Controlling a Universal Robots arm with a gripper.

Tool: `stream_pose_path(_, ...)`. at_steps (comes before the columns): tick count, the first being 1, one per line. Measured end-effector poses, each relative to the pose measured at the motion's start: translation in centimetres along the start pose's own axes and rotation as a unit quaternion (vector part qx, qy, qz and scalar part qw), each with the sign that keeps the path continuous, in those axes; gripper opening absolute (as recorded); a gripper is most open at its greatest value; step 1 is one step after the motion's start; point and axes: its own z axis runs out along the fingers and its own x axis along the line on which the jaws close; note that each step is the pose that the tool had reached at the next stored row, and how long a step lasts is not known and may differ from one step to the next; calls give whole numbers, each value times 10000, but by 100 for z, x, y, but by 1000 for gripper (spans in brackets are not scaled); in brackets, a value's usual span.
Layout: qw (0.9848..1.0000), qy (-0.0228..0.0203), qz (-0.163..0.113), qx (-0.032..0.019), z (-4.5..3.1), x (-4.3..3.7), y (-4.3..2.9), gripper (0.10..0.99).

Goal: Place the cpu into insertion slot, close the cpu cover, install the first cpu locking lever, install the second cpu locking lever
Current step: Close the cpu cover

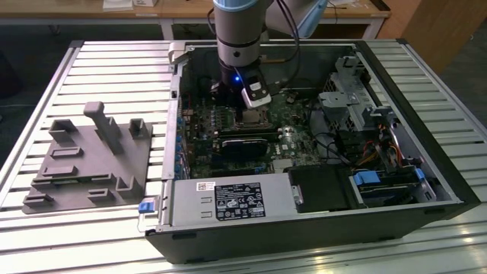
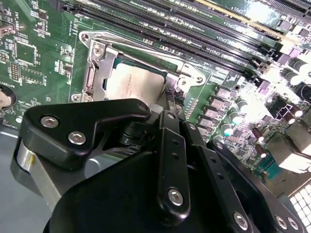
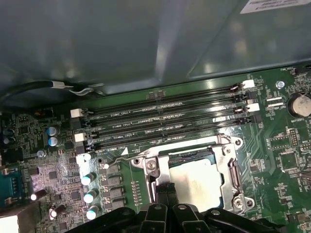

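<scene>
The cpu (image 3: pixel 198 180) already lies flat in the insertion slot (image 1: pixel 249 117) on the green motherboard (image 3: pixel 286 160), and the cpu cover (image 3: pixel 232 167) appears folded down around its silvery top. The gripper (image 3: pixel 165 190) hangs low at the cover's edge, fingertips together with nothing visible between them, seemingly pressing on or just beside the frame. A thin locking lever (image 3: pixel 184 144) runs along the side facing the memory slots (image 3: pixel 165 124); whether it is latched is unclear. The work looks to be at the cover-and-lever stage, which calls for a short, precise push, not a grasp.
</scene>
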Motion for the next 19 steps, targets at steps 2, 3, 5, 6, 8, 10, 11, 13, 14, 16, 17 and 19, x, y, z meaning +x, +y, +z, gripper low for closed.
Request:
stream_pose_path(2,10000,1,-10,-1,12,2,-2,106)
stream_pose_path(3,10000,1,-15,-1,17,3,-2,106)
stream_pose_path(5,10000,3,-23,1,26,5,-4,106)
stream_pose_path(6,10000,3,-24,1,28,5,-4,106)
stream_pose_path(8,10000,3,-25,1,30,5,-4,106)
stream_pose_path(10,10000,2,-25,-1,32,5,-4,106)
stream_pose_path(11,10000,2,-26,-1,30,5,-3,106)
stream_pose_path(13,10000,1,-26,-7,20,4,-1,106)
stream_pose_path(14,10000,2,-26,-7,12,4,-1,106)
stream_pose_path(16,10000,4,-26,-8,-6,3,0,106)
stream_pose_path(17,10000,4,-26,-11,-11,3,0,106)
stream_pose_path(19,10000,4,-27,-13,-10,-5,2,106)
